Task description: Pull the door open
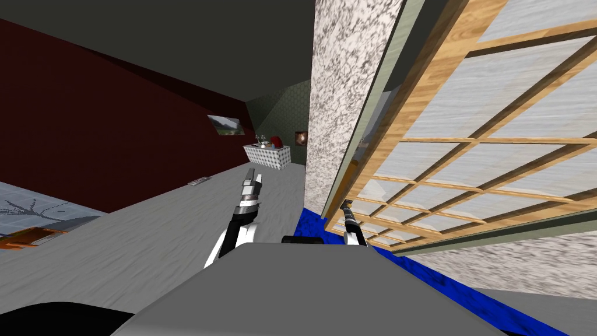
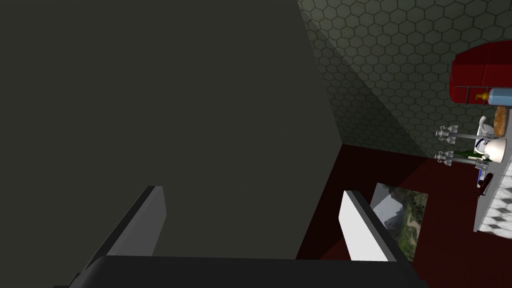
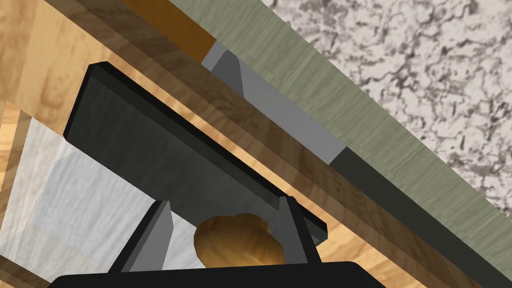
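The door (image 1: 466, 146), a light wooden lattice with frosted panes, fills the right of the head view inside a grey-green frame (image 1: 379, 76). It stands slightly ajar, with a narrow gap at its handle edge. My right gripper (image 1: 348, 205) is at that edge. In the right wrist view the right gripper (image 3: 225, 202) is open around a round wooden knob (image 3: 235, 245) that sticks out from a dark plate (image 3: 165, 145) on the door. My left gripper (image 1: 255, 175) hangs open over the grey floor, left of the door, with nothing between its fingers (image 2: 365, 230).
A speckled wall (image 1: 338, 105) ends just left of the door frame. A blue strip of floor (image 1: 443, 280) runs along the door's foot. A counter with small items (image 1: 267, 155) stands far ahead. The dark red wall (image 1: 87, 128) bounds the left side.
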`<state>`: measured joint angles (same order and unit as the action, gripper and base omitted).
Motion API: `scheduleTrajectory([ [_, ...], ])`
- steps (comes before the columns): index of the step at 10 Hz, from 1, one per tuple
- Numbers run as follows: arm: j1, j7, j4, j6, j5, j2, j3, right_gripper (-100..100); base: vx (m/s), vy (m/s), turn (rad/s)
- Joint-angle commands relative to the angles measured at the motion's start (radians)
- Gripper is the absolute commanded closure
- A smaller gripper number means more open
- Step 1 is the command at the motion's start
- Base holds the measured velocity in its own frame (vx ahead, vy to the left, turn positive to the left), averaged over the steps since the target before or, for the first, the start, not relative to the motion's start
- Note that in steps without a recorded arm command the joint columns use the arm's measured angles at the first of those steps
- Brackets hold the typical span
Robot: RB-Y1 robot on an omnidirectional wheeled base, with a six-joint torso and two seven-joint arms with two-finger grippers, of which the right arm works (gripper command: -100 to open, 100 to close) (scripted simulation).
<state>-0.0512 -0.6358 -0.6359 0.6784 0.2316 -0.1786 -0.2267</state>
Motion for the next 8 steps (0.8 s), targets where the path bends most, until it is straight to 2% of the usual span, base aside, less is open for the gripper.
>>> scheduleTrajectory([
  [1,0.009,0.035,0.01,-0.001,0.01,-0.023,-0.012,100,-0.032,-0.008,0.043],
  [4,0.009,0.112,0.012,0.007,0.02,-0.026,-0.005,100,-0.031,-0.007,0.044],
  [5,0.009,0.116,0.012,0.007,0.02,-0.026,-0.005,100,-0.024,-0.016,0.034],
  [6,0.009,0.157,0.012,0.011,0.025,-0.027,-0.001,100,-0.022,-0.012,0.062],
  [8,0.009,0.198,0.013,0.015,0.031,-0.029,0.003,100,-0.041,-0.02,0.071],
])
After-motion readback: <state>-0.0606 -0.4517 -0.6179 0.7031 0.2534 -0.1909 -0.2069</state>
